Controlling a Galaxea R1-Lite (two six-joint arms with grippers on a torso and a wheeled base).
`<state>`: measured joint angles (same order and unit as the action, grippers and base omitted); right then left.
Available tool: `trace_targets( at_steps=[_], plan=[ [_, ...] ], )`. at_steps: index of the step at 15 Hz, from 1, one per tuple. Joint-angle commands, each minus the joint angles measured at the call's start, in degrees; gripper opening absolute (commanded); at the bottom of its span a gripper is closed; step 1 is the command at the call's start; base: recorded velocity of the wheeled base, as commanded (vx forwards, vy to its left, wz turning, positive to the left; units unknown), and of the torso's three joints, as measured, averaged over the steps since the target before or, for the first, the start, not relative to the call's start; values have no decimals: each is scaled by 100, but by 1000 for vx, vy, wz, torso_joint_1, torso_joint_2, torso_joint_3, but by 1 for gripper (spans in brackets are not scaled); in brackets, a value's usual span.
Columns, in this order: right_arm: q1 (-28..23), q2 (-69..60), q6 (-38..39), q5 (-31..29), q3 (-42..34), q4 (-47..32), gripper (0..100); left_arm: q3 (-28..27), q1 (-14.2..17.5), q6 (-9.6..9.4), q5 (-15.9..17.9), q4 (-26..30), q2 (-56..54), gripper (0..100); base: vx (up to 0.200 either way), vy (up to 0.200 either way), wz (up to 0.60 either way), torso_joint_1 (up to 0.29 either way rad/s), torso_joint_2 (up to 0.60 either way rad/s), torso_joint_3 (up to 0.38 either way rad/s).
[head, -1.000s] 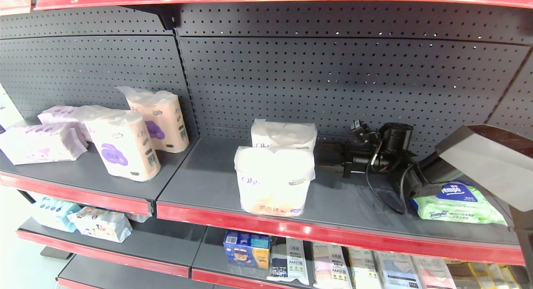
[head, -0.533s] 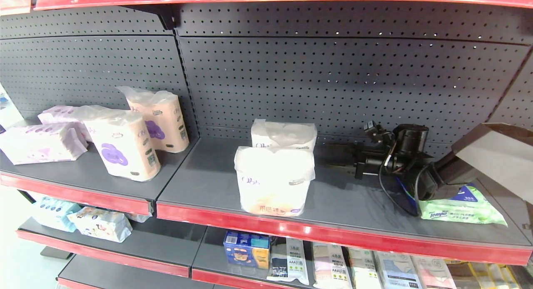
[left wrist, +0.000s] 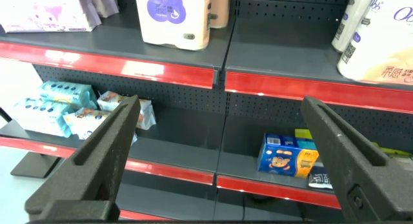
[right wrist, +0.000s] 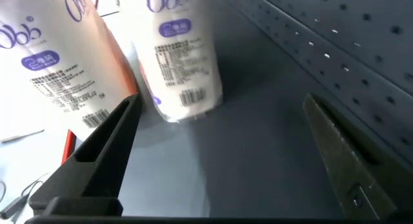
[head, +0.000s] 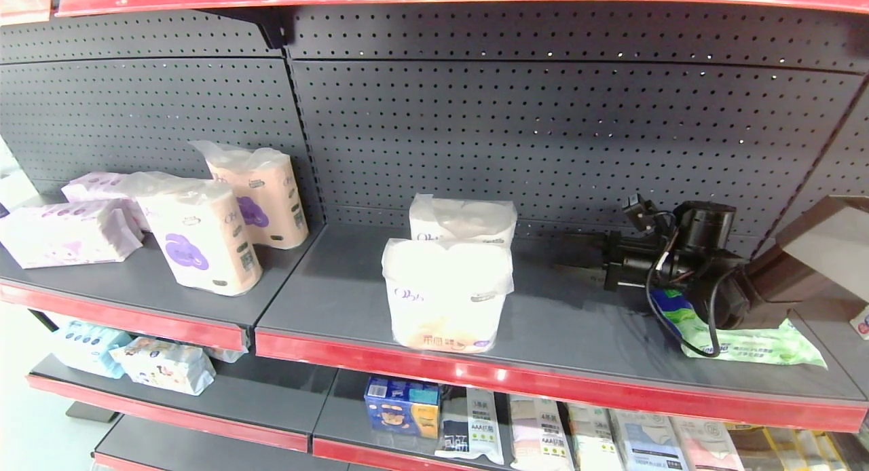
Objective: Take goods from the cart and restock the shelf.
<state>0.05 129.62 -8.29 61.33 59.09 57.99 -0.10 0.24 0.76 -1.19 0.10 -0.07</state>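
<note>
Wipes pack (head: 767, 338) on shelf (head: 577, 335), partly hidden behind right arm (head: 747, 294); left jaws, right jaws wide apart, empty.

The grey shelf (head: 563, 322), red along its front edge, carries two white roll packs (head: 445, 294) in the middle, one behind the other, and a flat green wipes pack (head: 760, 341) near the right end. On the left board stand two taller roll packs (head: 200, 237) (purple print on both) beside flat lilac tissue packs (head: 64, 233).
</note>
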Motion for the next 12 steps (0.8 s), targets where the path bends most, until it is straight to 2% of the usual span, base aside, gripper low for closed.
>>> trace_targets(
  at_steps=[1, 9, 12],
  plan=[
    [-102, -201, 3, -25, -134, 11, 100, 1, 2, 4, -4, -1, 7, 100, 0, 0, 0, 0, 0, 0],
    [-356, -1273, 73, -912, -996, 11, 100, 1, 2, 4, -4, -1, 7, 100, 0, 0, 0, 0, 0, 0],
    [-321, -1879, 170, -1897, -1681, 11, 100, 1, 2, 4, -4, -1, 7, 100, 0, 0, 0, 0, 0, 0]
  ],
)
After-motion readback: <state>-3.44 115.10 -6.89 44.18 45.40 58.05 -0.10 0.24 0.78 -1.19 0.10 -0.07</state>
